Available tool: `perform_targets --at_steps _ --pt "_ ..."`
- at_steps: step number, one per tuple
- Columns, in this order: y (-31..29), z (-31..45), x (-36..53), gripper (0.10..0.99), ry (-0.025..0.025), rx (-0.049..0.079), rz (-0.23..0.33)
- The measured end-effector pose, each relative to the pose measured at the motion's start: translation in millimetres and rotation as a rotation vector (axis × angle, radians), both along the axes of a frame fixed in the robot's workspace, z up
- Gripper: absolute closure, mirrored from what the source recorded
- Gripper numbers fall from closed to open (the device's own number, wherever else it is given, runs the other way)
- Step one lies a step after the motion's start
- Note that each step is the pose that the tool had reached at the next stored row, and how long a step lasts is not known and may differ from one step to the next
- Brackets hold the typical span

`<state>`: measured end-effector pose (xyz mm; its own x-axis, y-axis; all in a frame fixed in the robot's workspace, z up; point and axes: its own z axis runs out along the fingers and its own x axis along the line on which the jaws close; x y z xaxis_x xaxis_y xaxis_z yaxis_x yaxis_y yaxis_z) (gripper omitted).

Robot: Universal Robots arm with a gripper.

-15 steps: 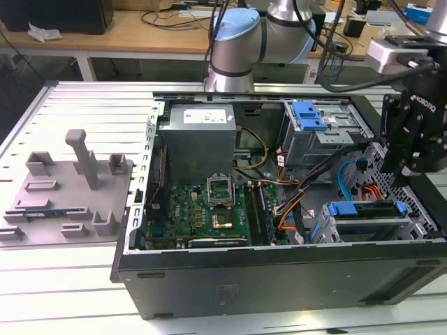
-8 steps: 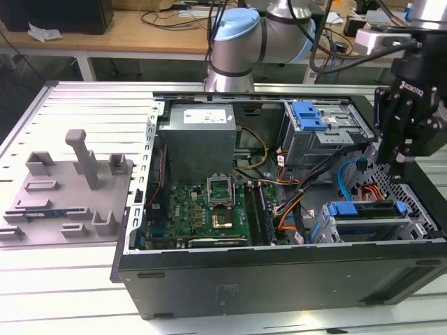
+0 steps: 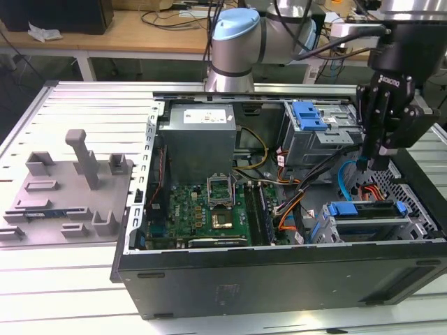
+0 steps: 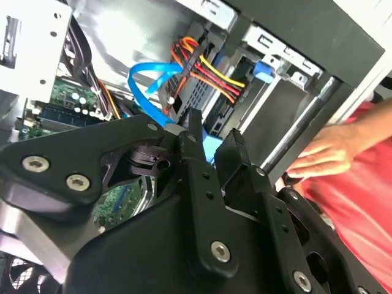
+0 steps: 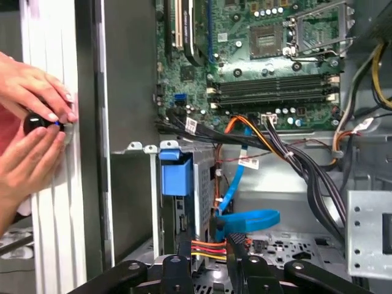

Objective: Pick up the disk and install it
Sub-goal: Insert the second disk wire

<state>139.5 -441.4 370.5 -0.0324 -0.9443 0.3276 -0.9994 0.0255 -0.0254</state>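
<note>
The black metal pincer [image 4: 208, 144] is seen above a looped flat blue cable [image 4: 147, 86]. A bundle of red, orange and yellow wires [image 4: 208, 70] is seen beyond it. A person's hand [image 4: 324, 153] is outside the dark case edge.

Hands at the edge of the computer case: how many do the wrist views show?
2 in the first wrist view: an upper hand and a lower hand, close together outside the case wall. The second wrist view shows one hand; the other may be hidden.
</note>
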Motion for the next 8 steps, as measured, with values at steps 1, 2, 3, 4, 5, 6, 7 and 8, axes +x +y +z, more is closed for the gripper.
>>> perform_targets --at_steps 1,2,3,4,5,6,7,8 --pt "1.7 0.0 -1.4 0.722 0.0000 -0.009 0.001" --pt "3.4 0.0 -2.6 0.722 0.0000 -0.016 0.001" --pt "6.3 -0.1 -4.4 0.722 0.0001 -0.027 0.002" --pt "8.8 -0.1 -6.4 0.722 0.0000 -0.036 0.003" --pt "10.4 -0.4 -8.2 0.722 0.0001 -0.044 0.003" --pt "11.7 -0.5 -9.5 0.722 0.0000 -0.049 0.003" --pt "13.3 -0.8 -10.9 0.722 0.0001 -0.059 0.003" --pt "13.3 -1.6 -10.9 0.722 0.0001 -0.065 0.003"
